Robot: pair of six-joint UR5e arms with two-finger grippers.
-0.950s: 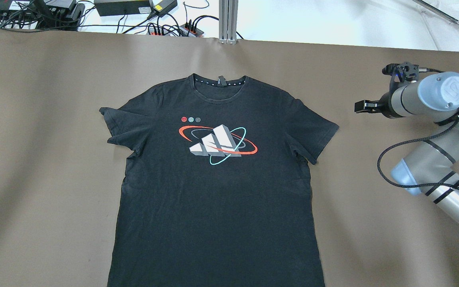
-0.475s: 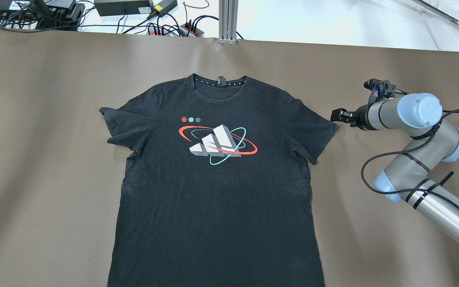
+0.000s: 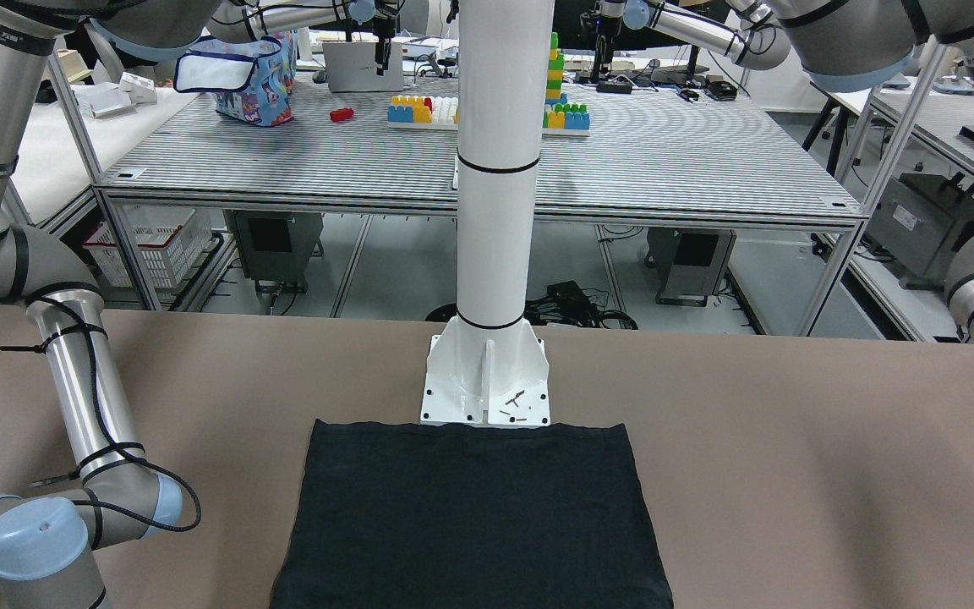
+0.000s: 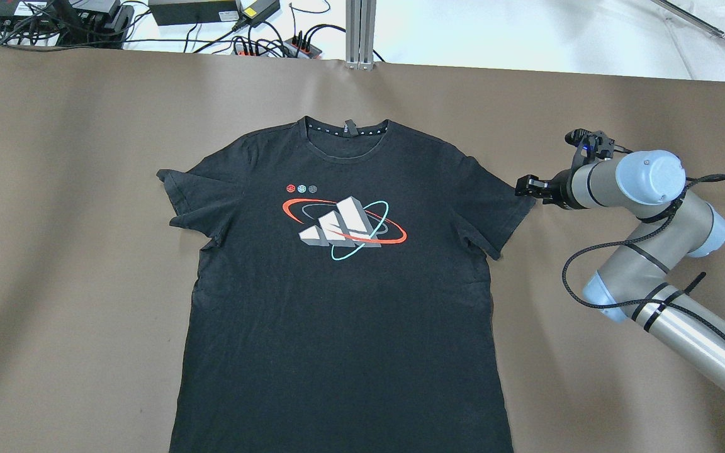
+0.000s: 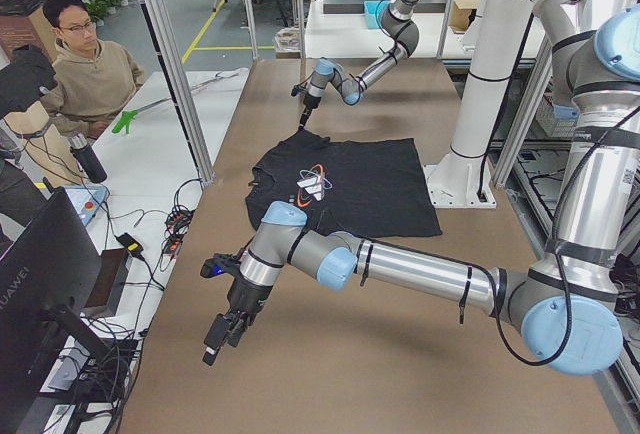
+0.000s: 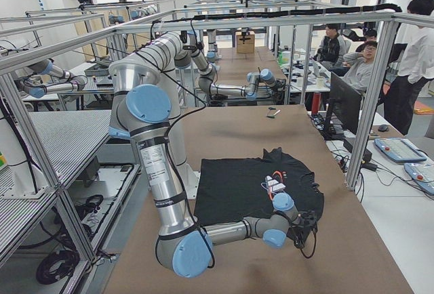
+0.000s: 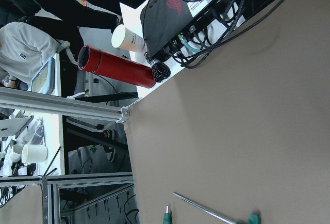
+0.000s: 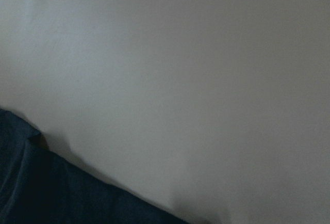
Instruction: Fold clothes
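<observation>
The clothes are a black T-shirt with a white, red and teal print, lying flat and face up on the brown table. The front-facing view shows only its plain hem end. My right gripper is low at the outer edge of the shirt's right-hand sleeve; I cannot tell whether it is open or shut. The right wrist view shows a corner of dark fabric on bare table. My left gripper shows in the exterior left and right views, well away from the shirt near the table's end; I cannot tell its state.
The white pillar's base plate stands against the shirt's hem. Cables and power boxes and an aluminium post line the far edge. A red bottle and a paper cup stand beyond the table's left end. An operator sits there.
My right arm has swung left and slightly toward me, bringing the gripper from clear of the shirt to the edge of the sleeve. The shirt has not moved.
</observation>
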